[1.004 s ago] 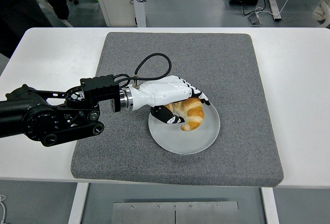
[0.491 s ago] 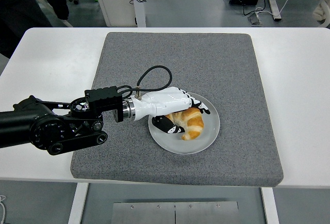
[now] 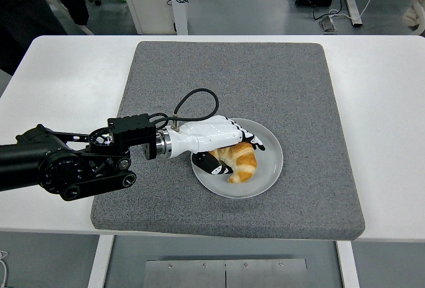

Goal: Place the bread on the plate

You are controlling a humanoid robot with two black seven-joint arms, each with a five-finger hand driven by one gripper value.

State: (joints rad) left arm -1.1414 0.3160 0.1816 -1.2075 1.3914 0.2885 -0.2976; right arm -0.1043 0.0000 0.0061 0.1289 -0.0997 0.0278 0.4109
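A golden croissant lies on the white round plate, which sits on the grey mat. My left hand, white with black fingertips, reaches in from the left over the plate's left side. Its fingers curl over the top of the croissant and its thumb sits under the near side, so it is shut on the bread. The bread rests on the plate. The right arm is out of view.
The grey mat covers the middle of the white table. My black left forearm lies across the mat's left edge. A dark-clothed person stands at the top left. Table legs and cables show beyond the far edge.
My left hand has lowered and drawn slightly toward me and left with the croissant. The bread has come down from a raised position onto the plate.
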